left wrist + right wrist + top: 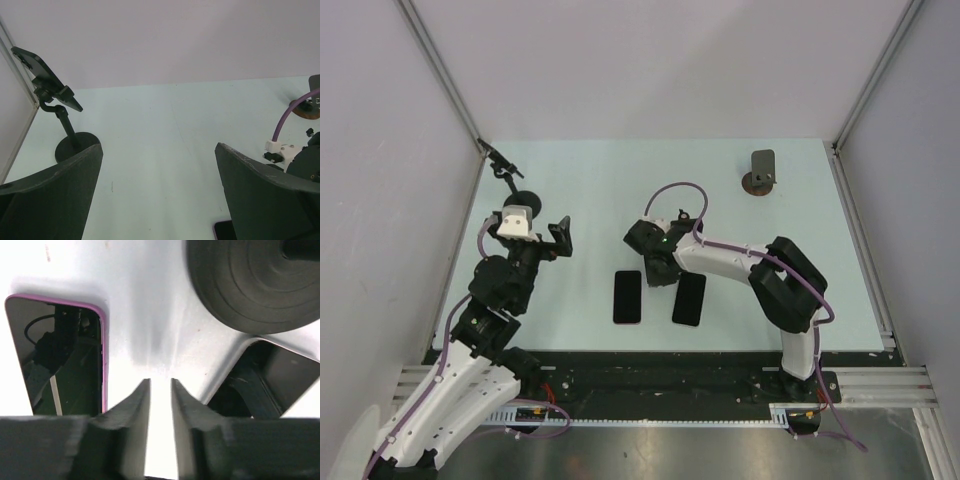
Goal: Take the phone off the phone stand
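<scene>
A dark phone (42,75) sits tilted in the clamp of a black phone stand (67,132) with a round base, at the table's far left; it also shows in the top view (501,162). My left gripper (159,150) is open and empty, well short of the stand, which is ahead to its left; it also shows in the top view (560,238). My right gripper (160,382) points down at the table, jaws nearly together with nothing between them. It hangs between a pink-edged phone (55,355) and a dark phone (265,380), both lying flat.
The two flat phones (627,296) (689,298) lie near the table's front middle. A black round disc (255,285) sits just beyond the right gripper. A second stand (762,170) on a brown base stands at the back right. Walls enclose the table.
</scene>
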Motion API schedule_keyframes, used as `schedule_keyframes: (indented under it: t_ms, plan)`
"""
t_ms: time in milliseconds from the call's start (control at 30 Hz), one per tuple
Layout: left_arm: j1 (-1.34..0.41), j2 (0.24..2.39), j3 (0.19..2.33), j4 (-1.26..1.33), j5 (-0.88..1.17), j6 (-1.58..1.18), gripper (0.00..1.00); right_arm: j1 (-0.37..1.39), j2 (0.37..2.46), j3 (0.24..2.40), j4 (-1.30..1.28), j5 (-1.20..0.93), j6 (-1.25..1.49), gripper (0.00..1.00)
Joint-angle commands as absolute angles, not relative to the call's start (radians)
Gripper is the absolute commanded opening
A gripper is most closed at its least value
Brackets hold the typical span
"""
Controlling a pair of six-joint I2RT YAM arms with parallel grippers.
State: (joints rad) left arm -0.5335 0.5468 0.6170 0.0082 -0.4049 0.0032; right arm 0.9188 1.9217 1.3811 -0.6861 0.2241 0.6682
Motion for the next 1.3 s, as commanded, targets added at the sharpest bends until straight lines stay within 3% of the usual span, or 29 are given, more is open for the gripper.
schedule_keyframes:
  t_ms: [0,133,567,667,933,1267]
  plan:
    - [-0.526,0.549,0.615,0.025,-0.394,0.035,1.00,0.917,1.939,1.405,-0.723,0.297,0.706,0.35]
    - [-0.528,0.551,0.615,0.025,-0.391,0.038,1.00,0.919,1.930,1.407,-0.715,0.313,0.704,0.38]
    - [-0.528,0.563,0.617,0.025,-0.376,0.028,1.00,0.983,1.605,1.407,-0.615,0.164,0.390,0.73]
    - [-0.528,0.568,0.615,0.025,-0.373,0.025,1.00,0.973,1.530,1.437,-0.621,0.121,0.312,0.77]
    - [-0.529,0.581,0.617,0.025,-0.360,0.023,1.00,0.842,1.439,1.581,-0.831,0.100,0.177,0.77]
    - [-0.529,0.584,0.615,0.025,-0.353,0.029,1.00,0.478,1.335,1.461,-0.836,-0.181,-0.073,0.72]
